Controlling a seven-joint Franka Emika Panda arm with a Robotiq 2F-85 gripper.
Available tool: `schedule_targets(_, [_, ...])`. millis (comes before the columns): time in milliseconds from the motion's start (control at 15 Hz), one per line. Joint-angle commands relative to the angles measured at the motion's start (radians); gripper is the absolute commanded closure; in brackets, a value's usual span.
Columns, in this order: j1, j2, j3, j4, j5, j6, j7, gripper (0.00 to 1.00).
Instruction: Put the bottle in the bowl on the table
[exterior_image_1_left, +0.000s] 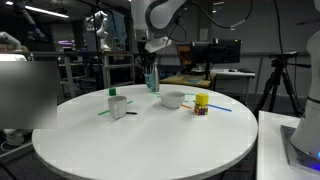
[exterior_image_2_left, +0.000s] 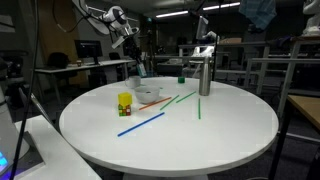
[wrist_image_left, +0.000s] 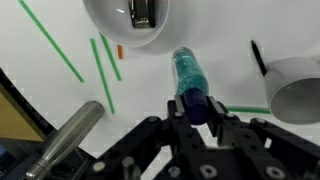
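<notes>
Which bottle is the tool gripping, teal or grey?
The small teal bottle, pinched at its dark top by the tool. The tall grey bottle stands free on the table.

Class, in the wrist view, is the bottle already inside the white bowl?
No, the bottle is clamped at its dark top between the jaws, outside the rim of the bowl.

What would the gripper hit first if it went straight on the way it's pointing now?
The gripper is shut on the bottle, which points down ahead of it. The bottle's end would probably meet the table first, just beside the bowl, not inside it, though depth is hard to judge.
</notes>
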Motion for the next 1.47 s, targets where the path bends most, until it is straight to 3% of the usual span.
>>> schedule_targets(0, [-0.018, 0.014, 0.035, 0.032, 0.099, -0.039, -0.045, 0.93])
schedule_targets(533, [-0.019, -0.039, 0.074, -0.096, 0.28, -0.017, -0.102, 0.93])
schedule_targets(1067, [-0.022, -0.15, 0.118, -0.31, 0.354, 0.005, -0.13, 0.93])
schedule_targets(1400, [-0.056, -0.209, 0.156, -0.363, 0.551, -0.017, -0.282, 0.93])
